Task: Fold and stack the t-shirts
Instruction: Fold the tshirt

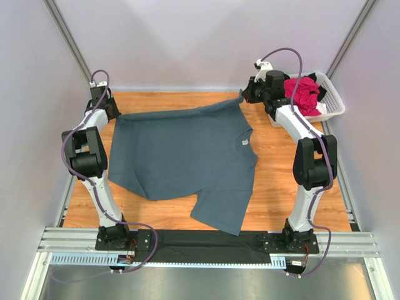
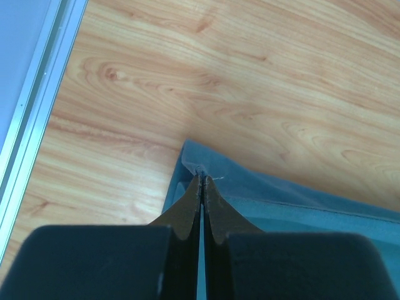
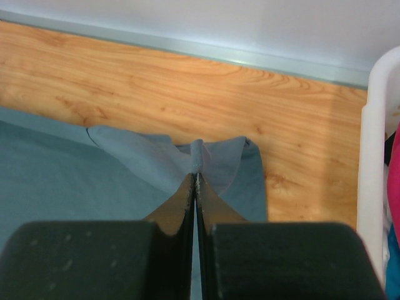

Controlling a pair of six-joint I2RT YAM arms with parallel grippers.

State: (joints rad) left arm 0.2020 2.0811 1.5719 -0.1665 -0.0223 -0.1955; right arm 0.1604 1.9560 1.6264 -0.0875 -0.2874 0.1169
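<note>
A large slate blue-grey t-shirt (image 1: pixel 181 159) lies spread flat on the wooden table (image 1: pixel 281 181), its neck label (image 1: pixel 244 142) facing right. My left gripper (image 1: pixel 114 112) is shut on the shirt's far left corner (image 2: pixel 200 167). At the far right, my right gripper (image 1: pixel 244 96) is shut on the tip of a sleeve (image 3: pixel 199 153), which it has drawn up into a point. Magenta-pink (image 1: pixel 304 94) and black (image 1: pixel 322 91) t-shirts sit bunched in the white basket (image 1: pixel 335 103).
The white slatted basket stands at the back right corner, close behind my right arm (image 1: pixel 312 159); its rim (image 3: pixel 375 150) shows in the right wrist view. Grey walls and metal rails (image 2: pixel 31 119) edge the table. A black mat (image 1: pixel 206 247) lies along the near edge.
</note>
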